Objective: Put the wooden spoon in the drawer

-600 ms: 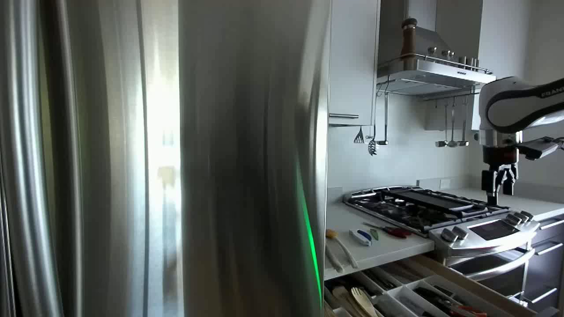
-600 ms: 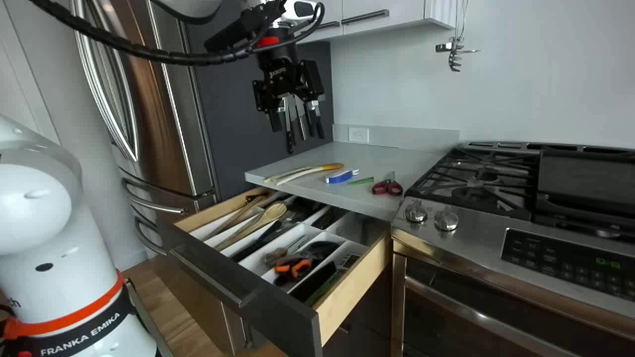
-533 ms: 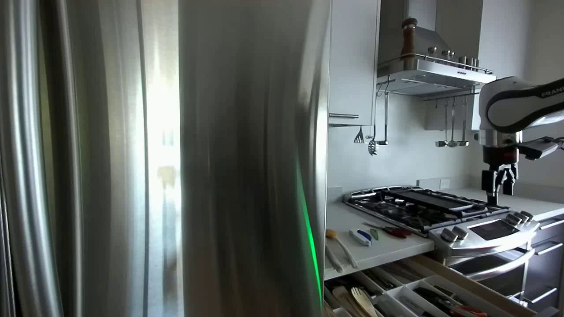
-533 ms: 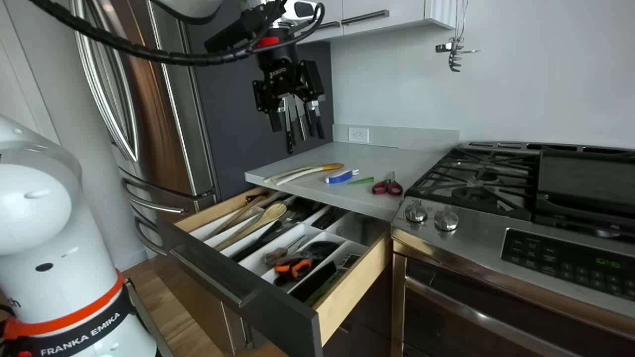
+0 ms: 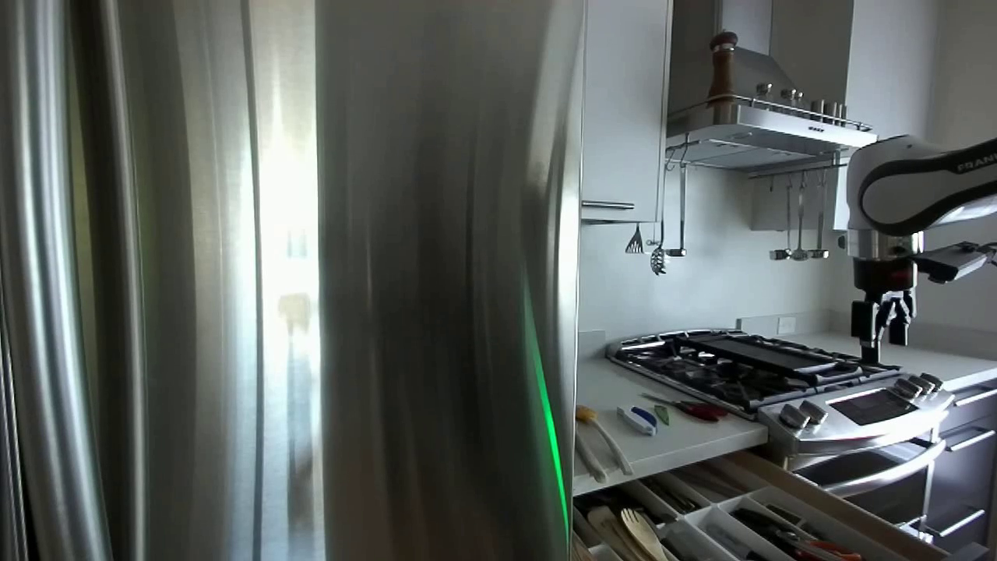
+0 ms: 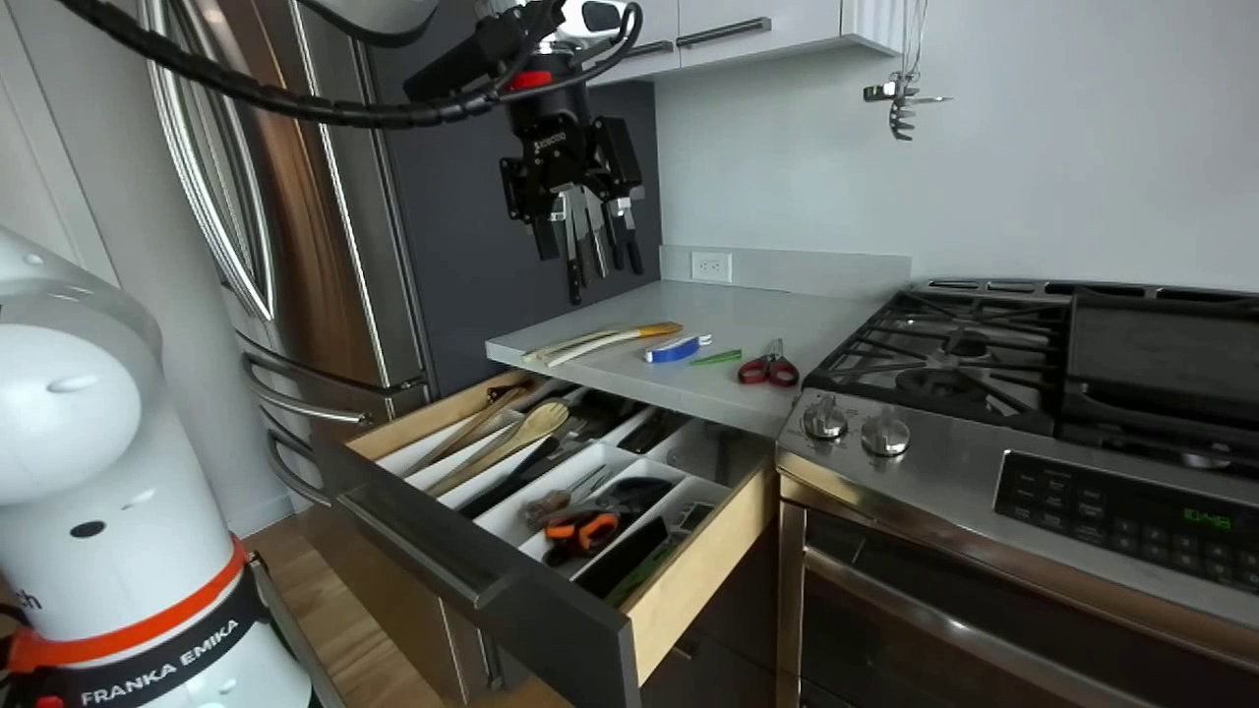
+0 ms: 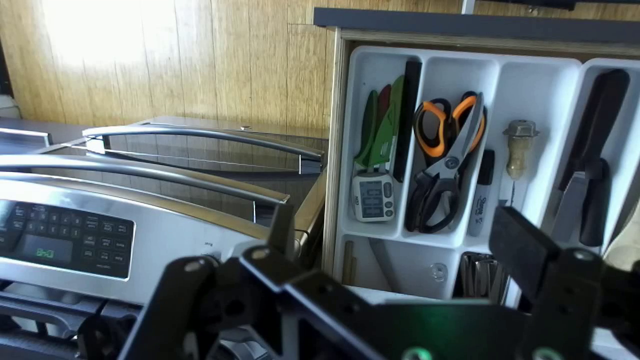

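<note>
Standing with its fingers well apart in the lower half of the wrist view, the gripper (image 7: 395,222) grasps nothing. The drawer (image 6: 703,585) is pulled out at the lower middle of an exterior view, so a place for the spoon is ready. How much more is done depends on which piece is meant — the pictures do not settle it. Just above the drawer in that view, on the counter (image 6: 777,310), lies what I take to be the wooden spoon (image 6: 620,337), a long piece with a pale handle and tan head, beside a thin pale piece (image 5: 590,458). If that reading holds, the task has barely begun: reaching, grasping, lifting, carrying over, lowering into a compartment and letting go are all left. Yet a slotted wooden utensil (image 6: 531,428) already rests in a drawer compartment, left of the lower centre — should that be the one meant, the placing is done. The counter piece seems likelier.
</note>
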You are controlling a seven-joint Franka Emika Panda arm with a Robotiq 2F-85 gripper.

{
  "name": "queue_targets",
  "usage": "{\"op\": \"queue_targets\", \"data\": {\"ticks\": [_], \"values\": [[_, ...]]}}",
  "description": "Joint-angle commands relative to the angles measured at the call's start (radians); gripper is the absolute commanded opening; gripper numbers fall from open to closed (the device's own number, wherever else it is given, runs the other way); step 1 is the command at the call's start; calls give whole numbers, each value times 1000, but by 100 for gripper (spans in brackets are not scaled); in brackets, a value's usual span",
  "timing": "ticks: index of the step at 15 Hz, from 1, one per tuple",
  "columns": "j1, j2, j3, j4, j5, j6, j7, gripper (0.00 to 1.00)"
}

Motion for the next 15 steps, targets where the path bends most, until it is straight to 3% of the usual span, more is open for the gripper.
{"op": "queue_targets", "data": {"ticks": [1,6,9,12,15], "values": [[15,0,-11,3,-7,-5,7,100],[121,84,146,106,38,-43,104,100],[199,201,237,195,139,-44,216,100],[237,322,281,265,232,32,319,100],[248,474,280,345,317,105,369,100]]}}
